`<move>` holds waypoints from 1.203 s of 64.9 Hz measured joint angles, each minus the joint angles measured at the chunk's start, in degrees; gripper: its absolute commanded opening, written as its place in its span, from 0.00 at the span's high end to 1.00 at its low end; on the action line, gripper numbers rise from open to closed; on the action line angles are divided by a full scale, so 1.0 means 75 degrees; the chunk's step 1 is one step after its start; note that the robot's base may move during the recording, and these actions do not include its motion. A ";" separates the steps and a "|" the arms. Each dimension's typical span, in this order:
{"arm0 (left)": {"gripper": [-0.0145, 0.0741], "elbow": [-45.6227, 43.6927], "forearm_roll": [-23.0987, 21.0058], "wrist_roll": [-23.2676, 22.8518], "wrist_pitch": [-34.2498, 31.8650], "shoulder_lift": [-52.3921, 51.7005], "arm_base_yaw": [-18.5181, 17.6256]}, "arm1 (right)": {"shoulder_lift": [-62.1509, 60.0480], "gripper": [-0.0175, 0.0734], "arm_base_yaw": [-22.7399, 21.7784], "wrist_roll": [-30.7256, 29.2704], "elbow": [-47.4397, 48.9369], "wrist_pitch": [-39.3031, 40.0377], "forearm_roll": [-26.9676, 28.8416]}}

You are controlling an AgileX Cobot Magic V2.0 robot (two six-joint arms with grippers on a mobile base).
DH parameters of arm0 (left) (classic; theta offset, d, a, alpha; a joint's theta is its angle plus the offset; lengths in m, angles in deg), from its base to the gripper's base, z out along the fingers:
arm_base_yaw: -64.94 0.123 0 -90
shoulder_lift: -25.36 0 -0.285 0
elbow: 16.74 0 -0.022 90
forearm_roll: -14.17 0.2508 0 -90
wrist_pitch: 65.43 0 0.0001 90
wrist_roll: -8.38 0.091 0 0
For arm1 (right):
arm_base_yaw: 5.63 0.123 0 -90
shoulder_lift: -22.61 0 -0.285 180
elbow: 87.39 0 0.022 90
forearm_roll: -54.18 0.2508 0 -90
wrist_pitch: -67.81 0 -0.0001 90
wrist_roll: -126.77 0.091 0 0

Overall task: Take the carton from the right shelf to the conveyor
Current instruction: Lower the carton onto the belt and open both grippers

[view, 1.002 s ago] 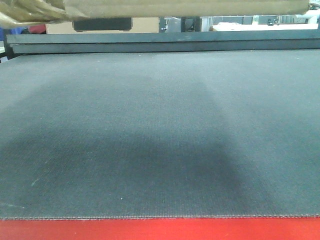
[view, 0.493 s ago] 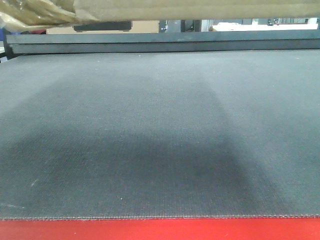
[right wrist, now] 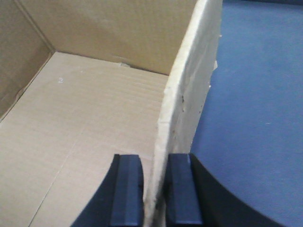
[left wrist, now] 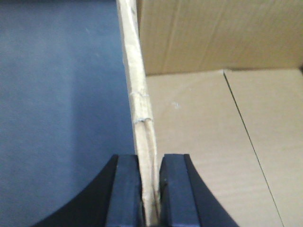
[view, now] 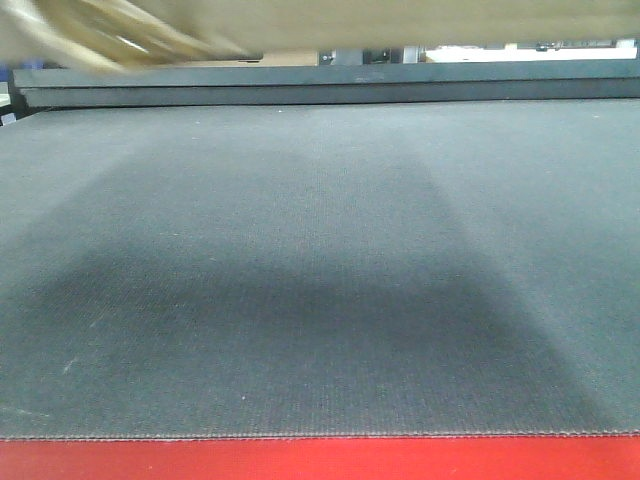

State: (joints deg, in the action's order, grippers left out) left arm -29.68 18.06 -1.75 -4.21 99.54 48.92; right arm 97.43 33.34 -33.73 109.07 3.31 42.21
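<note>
You've got the carton [view: 420, 18] hanging over the conveyor [view: 320, 180]. Only its bottom edge shows along the top of the front view, and there's a dark shadow [view: 300, 330] on the belt under it, so I'd say it's not down yet. Your left gripper [left wrist: 150, 189] is pinched on one side wall, one finger inside the box and one outside. Your right gripper [right wrist: 154, 189] is doing the same on the opposite wall. Makes sense: an open-top box that wide has no other handle, and clamping both walls keeps it level. The tape [view: 110, 40] at the corner is a blur, so I can't tell how low it dangles. The box looks well beyond the red edge strip [view: 320, 460], so lowering straight down should land it on the belt.
</note>
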 measured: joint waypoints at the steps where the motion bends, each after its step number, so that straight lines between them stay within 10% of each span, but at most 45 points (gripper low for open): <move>1: 0.85 0.0000 -0.0042 0.0000 -0.0010 0.0113 0.0013 | 0.0113 0.88 0.0000 0.0000 0.0082 -0.0047 -0.0084; 16: 0.85 0.0000 -0.0132 -0.0110 -0.0518 0.1281 0.0077 | 0.1588 0.88 -0.0366 -0.0028 0.0808 -0.0067 -0.0836; 37: 0.79 0.0000 0.0056 -0.0168 -0.0688 0.2515 0.0080 | 0.3421 0.85 -0.1523 -0.0078 0.0857 0.0258 0.0199; 54: 0.12 0.0000 0.0302 -0.0168 -0.0799 0.2860 0.0080 | 0.3690 0.18 -0.1628 -0.0078 0.0862 0.0519 0.0169; 69: 0.30 -0.0546 0.0379 -0.0168 -0.0551 0.2860 0.0080 | 0.3541 0.25 -0.1628 -0.0078 0.0862 0.0489 0.0070; 78: 0.45 -0.0957 0.0392 -0.0154 -0.0306 0.2574 0.0145 | 0.3114 0.47 -0.1628 -0.0078 0.0862 0.0408 -0.0044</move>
State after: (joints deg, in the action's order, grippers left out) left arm -36.85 21.00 -2.90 -6.50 118.85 50.00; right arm 120.78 21.13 -34.32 115.53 6.37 41.87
